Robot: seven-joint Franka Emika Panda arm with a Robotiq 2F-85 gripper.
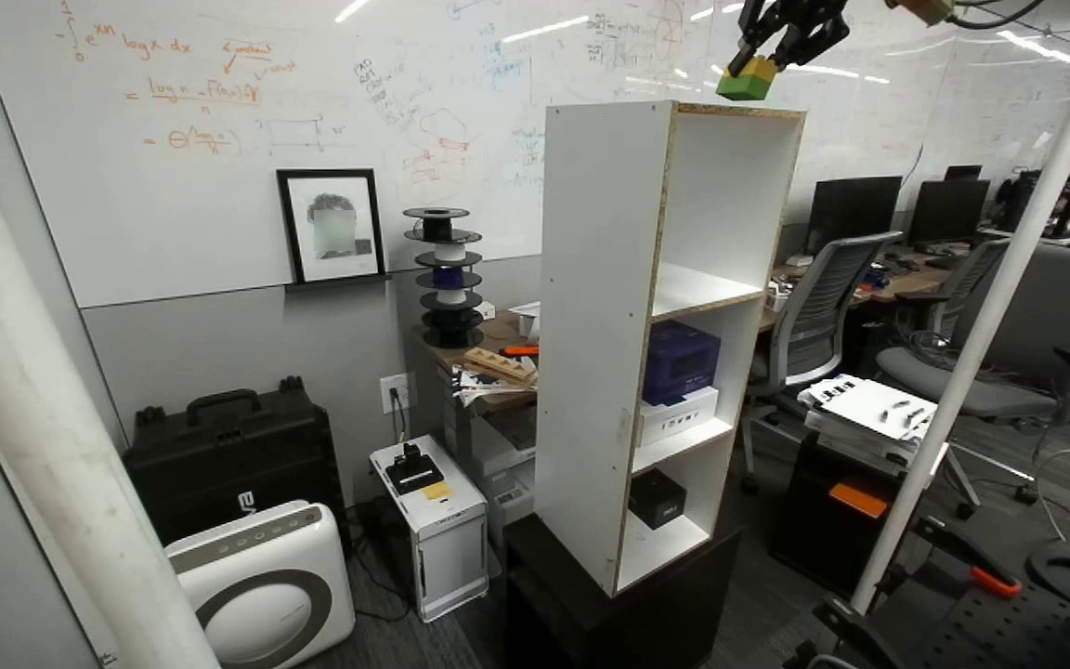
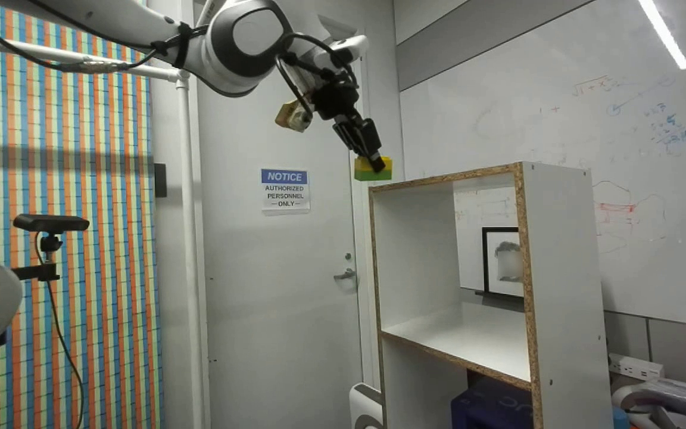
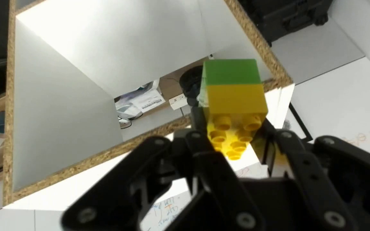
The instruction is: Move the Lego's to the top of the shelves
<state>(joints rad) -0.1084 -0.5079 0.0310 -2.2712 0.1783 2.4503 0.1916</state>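
Legos (image 3: pixel 234 99) sit clasped at the tip of my claw (image 1: pixel 754 65), yellow layer nearer it, green farther out; I see the shelves (image 1: pixel 605 279) below the claw in both exterior views.

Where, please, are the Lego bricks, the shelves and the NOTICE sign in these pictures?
Lego bricks (image 3: pixel 236 98): in the wrist view, on the yellow side face.
Shelves (image 1: pixel 600 325): in an exterior view, on the white side panel.
NOTICE sign (image 2: pixel 285 192): in an exterior view, on its white lettered part.
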